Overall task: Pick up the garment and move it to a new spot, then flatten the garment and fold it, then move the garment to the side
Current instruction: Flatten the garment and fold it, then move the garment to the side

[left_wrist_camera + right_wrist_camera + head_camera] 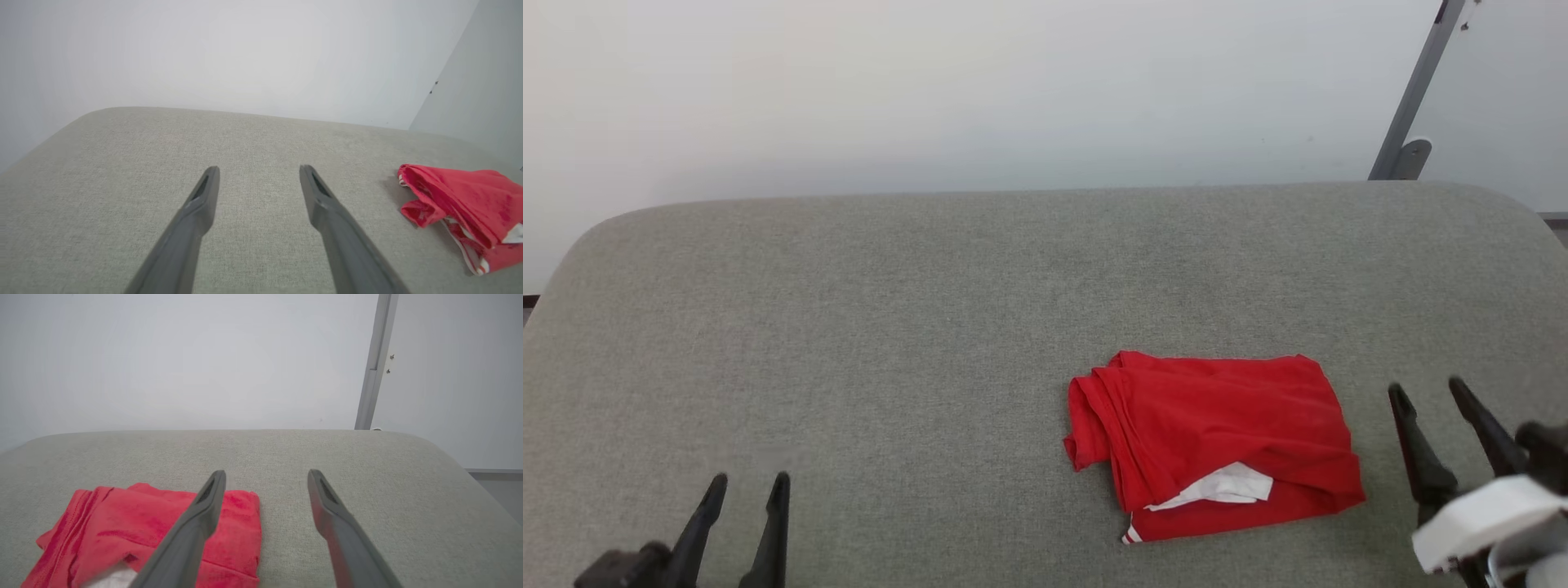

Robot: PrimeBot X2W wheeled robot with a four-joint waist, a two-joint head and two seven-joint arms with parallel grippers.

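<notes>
Setting: a grey fabric-covered counter [849, 327] with rounded far corners, standing against a plain pale wall [931, 82].

Garment: a red garment [1217, 441] lies folded into a rough rectangle on the counter, right of centre and towards the near edge in the head view.

Garment details: a patch of white fabric [1225, 483] peeks out along the near side, and a bit of red-and-white striped trim [1131, 535] shows at the near left corner. The left side is bunched into several stacked folds. No lettering is visible.

Left end effector: the left end effector [750, 483] sits at the lower left of the head view, well apart from the garment. Its two dark fingers are spread apart with nothing between them. In the left wrist view bare counter shows between them, with the garment off to the right.

Right end effector: the right end effector [1427, 390] is at the lower right of the head view, near the garment's right edge, with a strip of bare counter between them. Its fingers are spread wide and grip nothing. In the right wrist view one finger crosses in front of the garment.

Background: a grey metal post [1417, 90] leans up the wall beyond the counter's far right corner.
</notes>
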